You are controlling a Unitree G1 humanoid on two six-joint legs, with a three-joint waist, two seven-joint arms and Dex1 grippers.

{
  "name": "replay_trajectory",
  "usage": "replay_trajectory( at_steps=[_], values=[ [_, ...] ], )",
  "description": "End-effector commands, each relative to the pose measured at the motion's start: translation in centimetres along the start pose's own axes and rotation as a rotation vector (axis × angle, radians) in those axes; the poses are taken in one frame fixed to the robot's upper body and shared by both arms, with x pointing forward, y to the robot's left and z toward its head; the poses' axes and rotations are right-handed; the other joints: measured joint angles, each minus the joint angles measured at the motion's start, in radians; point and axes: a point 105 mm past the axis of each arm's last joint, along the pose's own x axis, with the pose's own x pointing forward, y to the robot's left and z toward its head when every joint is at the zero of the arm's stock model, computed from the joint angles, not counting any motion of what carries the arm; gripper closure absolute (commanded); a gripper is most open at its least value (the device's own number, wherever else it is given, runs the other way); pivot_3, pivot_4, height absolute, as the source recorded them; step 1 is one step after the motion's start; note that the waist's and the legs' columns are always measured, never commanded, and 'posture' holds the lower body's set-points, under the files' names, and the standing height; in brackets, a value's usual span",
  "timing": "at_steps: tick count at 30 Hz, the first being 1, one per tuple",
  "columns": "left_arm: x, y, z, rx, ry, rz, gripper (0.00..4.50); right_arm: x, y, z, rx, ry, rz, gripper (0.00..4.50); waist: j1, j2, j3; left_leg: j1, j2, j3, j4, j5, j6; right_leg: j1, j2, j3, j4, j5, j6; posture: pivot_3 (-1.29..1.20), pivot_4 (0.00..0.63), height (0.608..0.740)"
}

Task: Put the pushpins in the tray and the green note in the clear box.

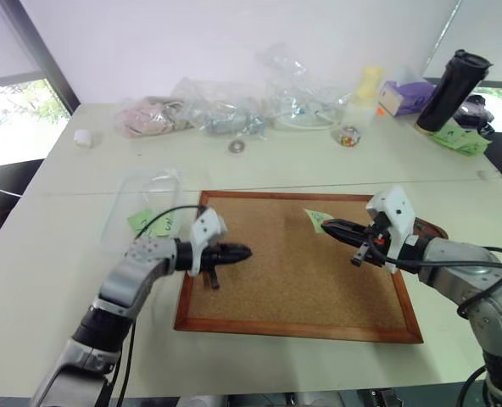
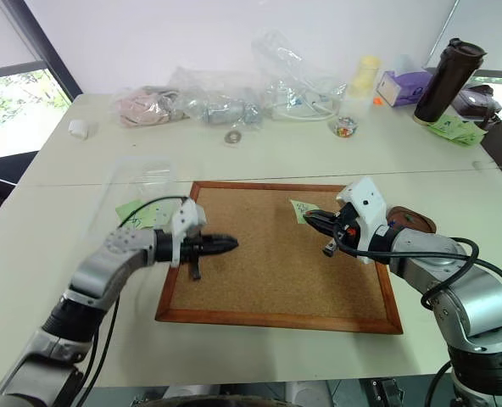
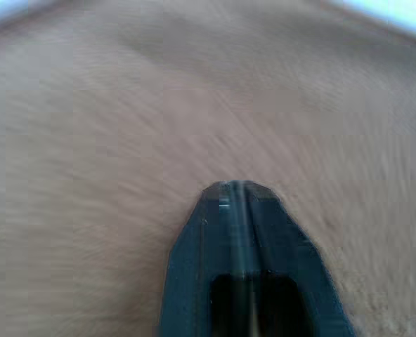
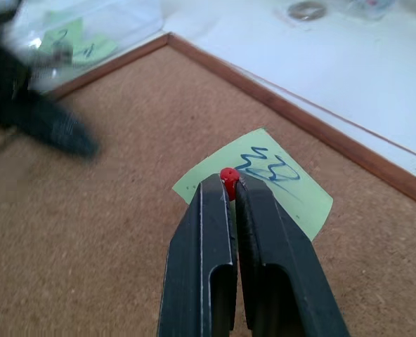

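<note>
The green note point(image 4: 278, 184), scribbled in dark ink, lies on the corkboard's far right part. Just above its near corner, my right gripper point(image 4: 229, 184) is shut on a red-headed pushpin point(image 4: 228, 175) at its very tips. The reddish-brown tray point(image 2: 414, 222) sits beside the corkboard's right edge, partly hidden behind my right wrist. At the left, the clear box point(image 1: 141, 191) rests on the table with green notes inside. My left gripper point(image 1: 241, 252) hovers over the corkboard's left half, pointing right, its fingers point(image 3: 215, 232) pressed together and nothing between them.
The wood-framed corkboard point(image 1: 293, 326) fills the table's middle. Wrinkled plastic bags point(image 1: 225, 106), a tape roll point(image 1: 236, 147), a dark tumbler point(image 1: 453, 89), a purple tissue box point(image 1: 404, 95) and a stack of green notes point(image 1: 459, 138) line the far side.
</note>
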Motion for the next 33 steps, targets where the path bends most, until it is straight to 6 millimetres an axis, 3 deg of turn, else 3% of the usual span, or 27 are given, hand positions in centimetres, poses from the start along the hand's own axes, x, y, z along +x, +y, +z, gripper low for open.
replay_trajectory(
  at_steps=[1,4,6,10,14,30,33],
  values=[
    [0.0,0.2,2.5,0.015,-0.072,-0.009,2.04,-0.2,0.8,1.2,-0.056,-0.034,0.037,4.5,0.004,0.0,0.0,0.0,-0.001,0.0,0.0,0.0,0.0,0.0,0.0,0.0,0.0,0.0,0.0,0.0,0.15,0.74],
    [1.0,0.1,4.5,0.124,-0.086,-0.037,0.71,-0.3,1.3,1.7,-0.078,-0.041,0.061,4.5,0.006,-0.001,0.001,0.0,-0.001,0.0,-0.001,0.0,0.0,0.0,-0.001,0.0,0.0,0.0,0.0,0.0,0.15,0.74],
    [1.5,0.0,5.1,0.209,-0.082,-0.049,0.71,-0.3,1.5,2.0,-0.083,-0.046,0.07,4.5,0.006,-0.002,0.002,0.0,-0.001,0.0,-0.001,0.0,0.0,-0.001,-0.001,-0.001,0.0,0.0,0.0,0.0,0.15,0.74],
    [2.7,-0.6,4.4,0.504,-0.02,-0.112,0.71,-0.2,2.0,2.8,-0.09,-0.064,0.101,4.5,0.003,-0.002,0.002,0.0,-0.001,0.0,-0.001,0.0,0.0,-0.001,-0.001,-0.001,-0.001,0.0,0.0,0.0,0.15,0.74],
    [3.7,-1.2,4.0,0.639,-0.012,-0.181,0.71,-0.1,2.7,3.2,-0.094,-0.062,0.15,4.5,0.005,-0.002,0.002,0.0,-0.001,0.0,-0.001,0.0,0.0,-0.001,-0.001,-0.001,-0.001,0.0,0.0,0.0,0.15,0.74],
    [6.1,-1.8,5.6,0.7,-0.119,-0.228,0.71,0.5,3.3,3.6,-0.114,-0.055,0.183,4.5,0.005,-0.004,0.003,-0.001,-0.001,0.0,0.0,0.0,0.0,-0.001,-0.001,-0.002,0.0,0.0,0.0,0.0,0.15,0.74],
    [6.4,-2.1,5.4,0.692,-0.12,-0.242,1.54,0.5,3.3,3.6,-0.115,-0.054,0.182,4.5,0.005,-0.005,0.004,-0.001,-0.001,0.0,0.0,0.0,0.0,-0.001,-0.001,-0.002,0.0,0.0,0.0,0.0,0.15,0.74]
  ],
)
